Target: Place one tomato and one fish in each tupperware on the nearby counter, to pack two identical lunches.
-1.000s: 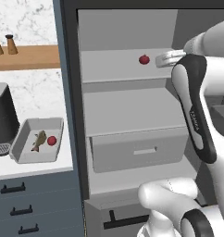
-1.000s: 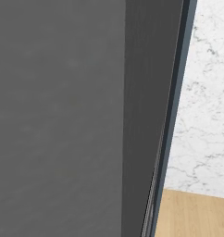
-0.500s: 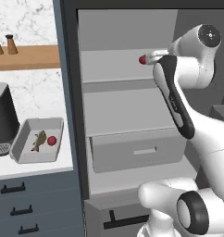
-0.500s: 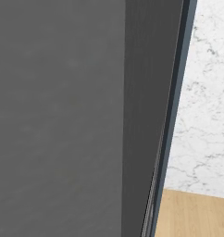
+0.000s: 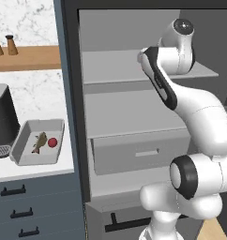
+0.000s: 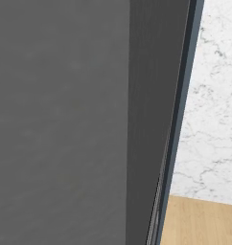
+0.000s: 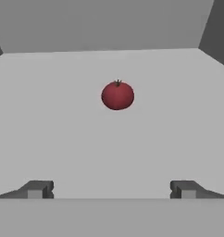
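Observation:
In the hand view a glossy red tomato (image 7: 117,95) sits upright on a flat grey shelf (image 7: 49,120), straight ahead of my gripper (image 7: 111,190). The gripper is open, its fingertips (image 7: 37,189) spread wide and short of the tomato, with nothing between them. In the left base view my arm reaches over the upper fridge shelf (image 5: 110,65) and covers that tomato. On the white counter (image 5: 21,171) at the left stands a grey tupperware (image 5: 26,157). It holds a tan fish (image 5: 39,142) and a second tomato (image 5: 52,142) side by side.
A black appliance (image 5: 3,122) stands left of the tray. A wooden wall shelf (image 5: 31,58) with two shakers (image 5: 3,44) hangs above. Below the fridge shelves is a grey drawer (image 5: 139,154) with a handle slot. A dark fridge door (image 6: 65,119) stands close in the right base view.
My arm has swung left along the upper shelf toward the tomato there and now covers it in the left base view. The tray and its contents have not moved.

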Available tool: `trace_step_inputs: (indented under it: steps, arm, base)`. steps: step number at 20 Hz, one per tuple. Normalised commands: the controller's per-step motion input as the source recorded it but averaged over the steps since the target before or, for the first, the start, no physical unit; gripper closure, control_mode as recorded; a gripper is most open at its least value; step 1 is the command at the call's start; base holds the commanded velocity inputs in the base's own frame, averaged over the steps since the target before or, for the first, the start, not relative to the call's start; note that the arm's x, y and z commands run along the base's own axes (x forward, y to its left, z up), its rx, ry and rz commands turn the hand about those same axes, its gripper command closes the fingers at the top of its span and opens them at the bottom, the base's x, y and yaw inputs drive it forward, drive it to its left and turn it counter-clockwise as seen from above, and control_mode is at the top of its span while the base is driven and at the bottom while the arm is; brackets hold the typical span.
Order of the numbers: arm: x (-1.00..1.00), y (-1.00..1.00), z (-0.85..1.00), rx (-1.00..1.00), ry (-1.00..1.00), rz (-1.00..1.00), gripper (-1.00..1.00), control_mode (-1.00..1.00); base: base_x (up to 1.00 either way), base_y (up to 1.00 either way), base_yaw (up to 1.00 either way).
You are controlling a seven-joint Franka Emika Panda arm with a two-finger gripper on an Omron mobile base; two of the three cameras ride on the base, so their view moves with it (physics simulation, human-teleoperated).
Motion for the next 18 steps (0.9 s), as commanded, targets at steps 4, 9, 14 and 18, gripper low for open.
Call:
trace_step_inputs:
  steps: [4, 9, 14, 18]
  arm:
    - [0.63, -0.15, -0.13, 0.01, 0.05, 0.00, -1.00, -1.00]
    - [0.51, -0.10, -0.35, 0.02, 0.00, 0.00, -1.00, -1.00]
    - [0.47, -0.01, -0.37, 0.03, -0.03, 0.00, -1.00, -1.00]
    - [0.66, 0.00, -0.13, 0.00, -0.02, 0.00, -1.00, -1.00]
  base:
    - [0.00, 0.00, 0.00]
    - [0.00, 0.00, 0.00]
    - [0.00, 0.00, 0.00]
    - [0.00, 0.00, 0.00]
